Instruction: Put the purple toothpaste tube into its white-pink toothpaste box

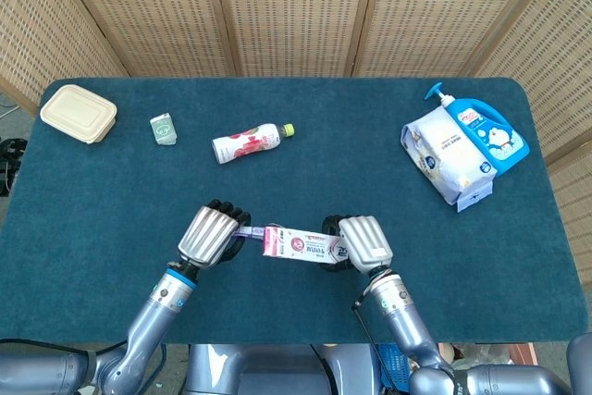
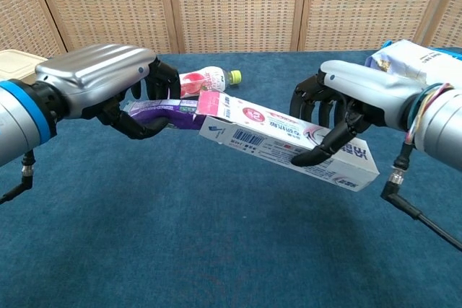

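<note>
Head view shows one blue table (image 1: 111, 228) with two hands low at its near edge. The left hand (image 1: 211, 233) has its fingers (image 2: 137, 129) clamped around the one purple toothpaste tube (image 2: 162, 112). The right hand (image 1: 363, 242) holds the one white-pink toothpaste box (image 1: 301, 243), with fingers wrapped over its right end. Tube and box lie in one line between the two hands, both lifted off the table. The box's open left end sits over the tube's tip, so only a short purple stretch shows between the left hand and the box mouth.

In the chest view the box (image 2: 289, 142) tilts down toward the right, its barcode side facing the camera, and the dark fingertips (image 2: 317, 153) of the right hand press along its lower edge. How far the tube reaches inside the box cannot be told.

Across the far half of the table lie five other things. One beige lidded container (image 1: 79, 113) sits at the far left corner. One small pale green carton (image 1: 164, 129) lies just to its right. One bottle with a red-and-white label and a green cap (image 1: 248, 142) lies on its side near the middle. At the far right, one white pack of wipes (image 1: 442, 154) touches one blue pump bottle (image 1: 488, 131). A woven cane screen (image 1: 296, 11) stands behind the table.
</note>
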{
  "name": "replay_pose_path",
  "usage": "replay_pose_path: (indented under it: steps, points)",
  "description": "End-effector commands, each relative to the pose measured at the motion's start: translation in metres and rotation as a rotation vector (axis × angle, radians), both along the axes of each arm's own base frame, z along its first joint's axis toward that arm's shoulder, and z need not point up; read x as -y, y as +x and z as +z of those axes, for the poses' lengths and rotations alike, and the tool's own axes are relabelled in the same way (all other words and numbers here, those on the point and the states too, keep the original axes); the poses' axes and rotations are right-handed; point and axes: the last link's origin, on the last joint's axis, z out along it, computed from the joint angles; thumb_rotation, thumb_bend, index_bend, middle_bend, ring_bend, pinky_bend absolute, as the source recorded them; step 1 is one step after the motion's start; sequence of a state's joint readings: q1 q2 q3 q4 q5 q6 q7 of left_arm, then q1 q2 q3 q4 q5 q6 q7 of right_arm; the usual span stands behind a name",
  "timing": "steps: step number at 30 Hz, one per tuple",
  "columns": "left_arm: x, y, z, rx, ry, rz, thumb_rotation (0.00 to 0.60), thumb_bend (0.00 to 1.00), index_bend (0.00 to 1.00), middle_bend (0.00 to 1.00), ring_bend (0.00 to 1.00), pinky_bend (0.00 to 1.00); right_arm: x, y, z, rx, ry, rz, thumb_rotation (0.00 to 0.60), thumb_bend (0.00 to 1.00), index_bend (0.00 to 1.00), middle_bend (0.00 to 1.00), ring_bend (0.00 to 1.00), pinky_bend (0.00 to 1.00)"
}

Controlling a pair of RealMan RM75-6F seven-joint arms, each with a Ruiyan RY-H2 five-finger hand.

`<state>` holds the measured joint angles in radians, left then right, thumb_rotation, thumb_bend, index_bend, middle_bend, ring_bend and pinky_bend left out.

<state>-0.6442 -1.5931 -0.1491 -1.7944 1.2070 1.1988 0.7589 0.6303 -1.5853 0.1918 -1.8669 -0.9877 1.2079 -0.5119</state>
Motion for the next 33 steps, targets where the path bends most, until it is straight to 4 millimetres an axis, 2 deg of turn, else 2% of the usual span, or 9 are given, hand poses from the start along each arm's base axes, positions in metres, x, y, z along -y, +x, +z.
replay_pose_path:
  steps: [1,10,20,24,27,33]
  points:
    - [-0.003,0.015,0.007,-0.017,0.029,-0.022,0.6,0.55,0.79,0.59,0.39,0.38,-0.001,0.001,-0.001,0.002,0.003,0.004,0.6,0.26,0.64,0.62,0.55,0.54]
    - [0.0,0.038,0.01,-0.088,0.074,-0.076,0.6,0.54,0.78,0.58,0.37,0.36,-0.005,0.005,-0.007,0.007,0.017,0.02,0.6,0.26,0.64,0.62,0.55,0.54]
    - [0.003,0.049,0.012,-0.1,0.097,-0.094,0.6,0.52,0.76,0.55,0.33,0.34,-0.007,0.006,-0.011,0.011,0.027,0.02,0.6,0.26,0.64,0.62,0.55,0.54]
    - [0.004,0.051,0.014,-0.102,0.099,-0.107,0.6,0.47,0.71,0.5,0.3,0.33,-0.008,0.006,-0.013,0.015,0.031,0.019,0.6,0.26,0.64,0.62,0.55,0.54]
    - [0.006,0.053,0.016,-0.101,0.092,-0.118,0.6,0.4,0.65,0.45,0.26,0.31,-0.008,0.007,-0.014,0.016,0.031,0.02,0.6,0.26,0.64,0.62,0.55,0.54]
    - [0.005,0.052,0.021,-0.061,0.069,-0.11,0.6,0.37,0.57,0.4,0.21,0.3,-0.008,0.007,-0.018,0.028,0.025,0.017,0.6,0.26,0.64,0.62,0.55,0.54]
